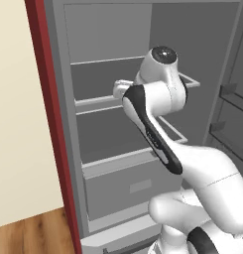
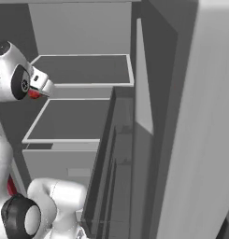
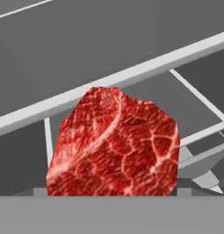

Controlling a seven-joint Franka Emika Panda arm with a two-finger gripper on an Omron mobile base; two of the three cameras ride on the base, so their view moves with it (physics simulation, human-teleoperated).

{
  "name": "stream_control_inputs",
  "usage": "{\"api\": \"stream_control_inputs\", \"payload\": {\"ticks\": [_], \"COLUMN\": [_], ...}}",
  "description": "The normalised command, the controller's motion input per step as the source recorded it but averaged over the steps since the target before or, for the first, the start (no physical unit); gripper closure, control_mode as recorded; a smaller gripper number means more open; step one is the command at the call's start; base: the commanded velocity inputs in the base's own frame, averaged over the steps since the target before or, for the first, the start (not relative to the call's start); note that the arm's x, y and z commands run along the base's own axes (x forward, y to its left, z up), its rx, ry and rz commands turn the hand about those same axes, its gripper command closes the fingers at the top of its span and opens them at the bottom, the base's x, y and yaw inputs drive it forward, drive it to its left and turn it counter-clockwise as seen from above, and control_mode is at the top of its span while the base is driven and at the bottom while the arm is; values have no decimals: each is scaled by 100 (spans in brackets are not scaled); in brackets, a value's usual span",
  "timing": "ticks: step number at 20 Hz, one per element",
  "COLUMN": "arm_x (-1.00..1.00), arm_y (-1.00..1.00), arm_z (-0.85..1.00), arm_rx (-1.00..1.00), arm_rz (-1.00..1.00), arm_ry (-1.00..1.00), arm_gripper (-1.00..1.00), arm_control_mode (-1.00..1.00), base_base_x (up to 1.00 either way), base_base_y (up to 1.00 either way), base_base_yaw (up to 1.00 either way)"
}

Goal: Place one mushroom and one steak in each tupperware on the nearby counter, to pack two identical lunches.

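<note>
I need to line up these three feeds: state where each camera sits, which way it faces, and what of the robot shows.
Left base view: behind the arm's left, looking forward and down into the open fridge; the arm rises from lower right.
Right base view: behind its right, facing the same shelves; arm at left, a sliver of steak by the gripper.
Hand view: on the hand, looking along the gripper at the steak, close up.
Shared: base views share fridge and arm.
</note>
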Motion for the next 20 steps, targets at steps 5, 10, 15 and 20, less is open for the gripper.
{"api": "stream_control_inputs", "payload": {"ticks": [5, 10, 15, 20], "arm_x": [-100, -100, 0, 0], "arm_y": [20, 16, 0, 0], "arm_z": [-72, -95, 0, 0], "arm_rx": [10, 7, 0, 0], "arm_rz": [-19, -25, 0, 0], "arm_ry": [1, 12, 0, 0], "arm_gripper": [100, 100, 100, 100], "arm_control_mode": [-100, -100, 100, 100], "base_base_x": [0, 0, -79, -32], "base_base_y": [0, 0, 47, 16], "base_base_yaw": [0, 0, -75, -98]}}
